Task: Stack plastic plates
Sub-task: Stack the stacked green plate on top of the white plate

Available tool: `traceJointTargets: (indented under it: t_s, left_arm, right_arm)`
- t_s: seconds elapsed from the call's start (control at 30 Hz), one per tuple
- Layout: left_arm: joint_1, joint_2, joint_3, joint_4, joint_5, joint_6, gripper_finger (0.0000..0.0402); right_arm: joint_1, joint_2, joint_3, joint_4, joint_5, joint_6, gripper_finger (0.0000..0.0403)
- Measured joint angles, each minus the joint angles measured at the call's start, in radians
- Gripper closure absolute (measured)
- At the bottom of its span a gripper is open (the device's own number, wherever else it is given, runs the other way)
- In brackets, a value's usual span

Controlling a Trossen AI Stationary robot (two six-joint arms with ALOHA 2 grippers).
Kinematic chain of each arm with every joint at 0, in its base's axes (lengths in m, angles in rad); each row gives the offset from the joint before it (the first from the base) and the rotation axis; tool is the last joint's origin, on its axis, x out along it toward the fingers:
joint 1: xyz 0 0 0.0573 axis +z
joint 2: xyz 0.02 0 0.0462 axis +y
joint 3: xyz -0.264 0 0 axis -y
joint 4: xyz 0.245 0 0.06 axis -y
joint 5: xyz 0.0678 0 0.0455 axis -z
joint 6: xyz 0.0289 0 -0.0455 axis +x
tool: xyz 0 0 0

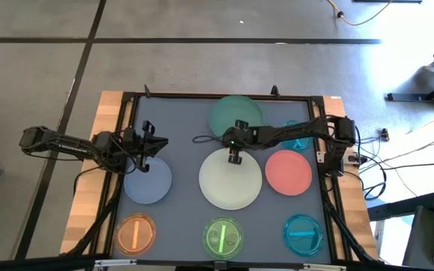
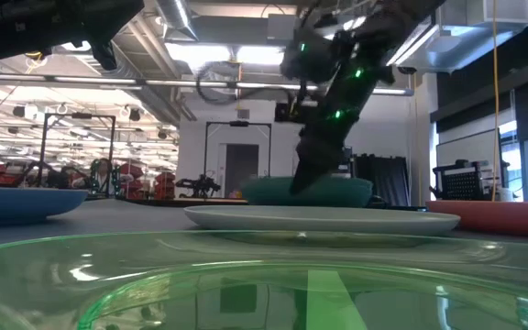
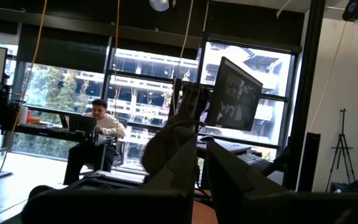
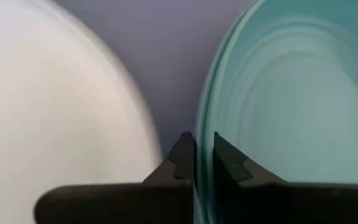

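Landmark: the large round matte cream-white plastic plate (image 1: 230,179) was taken as the reference; it lay flat on the grey table (image 1: 183,120).
Right gripper (image 4: 204,163): it was held just beyond the cream-white plate's far rim, its fingers narrowed to a thin slit astride the near rim of the large round matte green plastic plate (image 1: 235,114); firm contact could not be confirmed.
Green plate: it lay just beyond the cream-white plate, edges close but apart.
Left gripper (image 1: 146,153): it was held left of the cream-white plate, above the round blue-grey plastic plate (image 1: 148,181); its fingers were almost closed.
Handling: the green plate was judged light, stiff and somewhat slippery, best pinched at the raised rim, where a shallow bite might slide off.
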Motion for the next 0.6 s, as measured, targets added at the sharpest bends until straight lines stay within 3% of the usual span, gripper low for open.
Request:
traceJointTargets:
  t_s: [0.33, 0.6]
  left_arm:
    - [0.0, 0.0, 0.0, 0.0, 0.0, 0.01, 0.037]
    - [0.0, 0.0, 0.0, 0.0, 0.0, 0.01, 0.037]
  right_arm:
    - [0.225, -0.15, 0.002, -0.051, 0.03, 0.054, 0.0393]
    - [0.447, -0.172, 0.002, -0.058, -0.011, 0.122, 0.0394]
